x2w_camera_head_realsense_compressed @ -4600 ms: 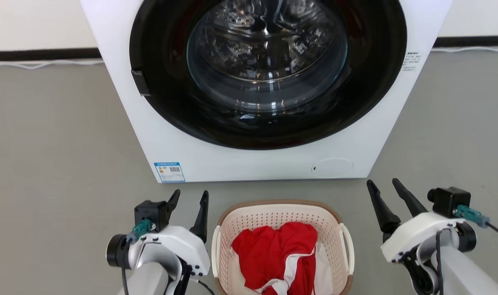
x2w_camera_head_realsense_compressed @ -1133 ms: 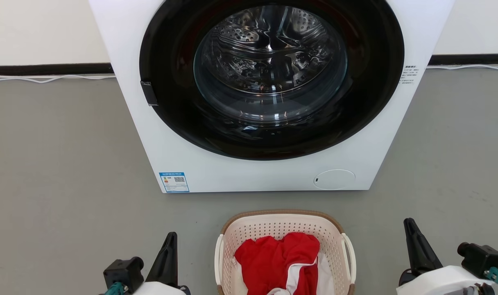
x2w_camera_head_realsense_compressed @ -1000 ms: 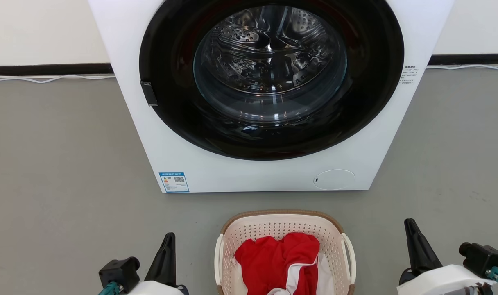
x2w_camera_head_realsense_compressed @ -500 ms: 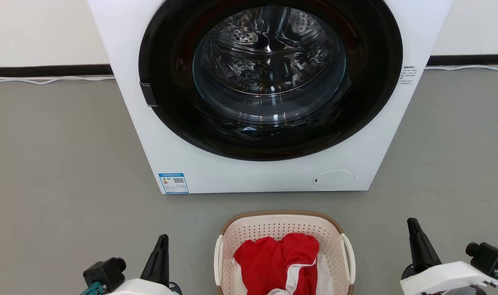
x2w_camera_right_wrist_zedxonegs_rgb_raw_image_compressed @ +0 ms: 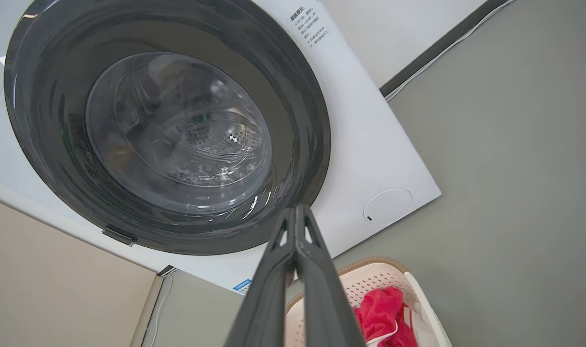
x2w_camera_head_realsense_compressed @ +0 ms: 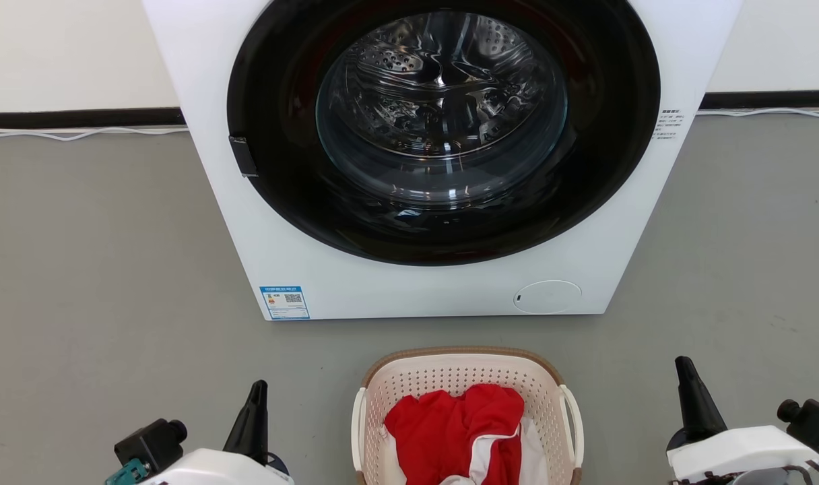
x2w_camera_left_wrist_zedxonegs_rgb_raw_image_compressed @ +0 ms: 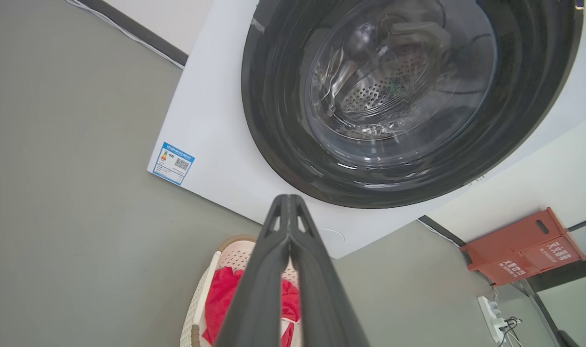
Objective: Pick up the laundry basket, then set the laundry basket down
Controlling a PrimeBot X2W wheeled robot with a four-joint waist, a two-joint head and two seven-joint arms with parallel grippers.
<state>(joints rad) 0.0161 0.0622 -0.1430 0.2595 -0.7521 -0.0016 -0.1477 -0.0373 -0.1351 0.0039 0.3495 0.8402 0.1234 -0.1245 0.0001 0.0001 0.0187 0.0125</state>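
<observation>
**Basket on the floor, both claws clenched and empty**

The laundry basket (x2w_camera_head_realsense_compressed: pixel 450 369) is seen standing on the gray floor (x2w_camera_head_realsense_compressed: pixel 100 269), in front of the washing machine (x2w_camera_head_realsense_compressed: pixel 409 286) and parted from it by a bare strip of floor. It is filled with a crumpled red garment (x2w_camera_head_realsense_compressed: pixel 450 424), and some white cloth (x2w_camera_head_realsense_compressed: pixel 534 453) is tucked along its right side. A white loop handle (x2w_camera_head_realsense_compressed: pixel 359 431) is carried on its left wall and another (x2w_camera_head_realsense_compressed: pixel 574 424) on its right; neither is touched by anything.

The left gripper (x2w_camera_head_realsense_compressed: pixel 256 391) is held near the basket's left side, apart from it, tips aimed at the machine. In the left wrist view its fingers (x2w_camera_left_wrist_zedxonegs_rgb_raw_image_compressed: pixel 266 270) are pressed together at the tips, with nothing between them. The right gripper (x2w_camera_head_realsense_compressed: pixel 684 367) is held farther off on the basket's right, and its fingers (x2w_camera_right_wrist_zedxonegs_rgb_raw_image_compressed: pixel 269 284) are likewise clenched on nothing.

The machine's round dark door (x2w_camera_head_realsense_compressed: pixel 611 168) is closed (the steel drum is visible through the glass). A blue label (x2w_camera_head_realsense_compressed: pixel 285 302) is fixed at the front's lower left corner and a round cover (x2w_camera_head_realsense_compressed: pixel 547 297) at its lower right. A white cable (x2w_camera_head_realsense_compressed: pixel 79 133) is laid along the floor's wall edge. Beyond the machine, an orange-red crate (x2w_camera_left_wrist_zedxonegs_rgb_raw_image_compressed: pixel 522 246) is set against the wall.
</observation>
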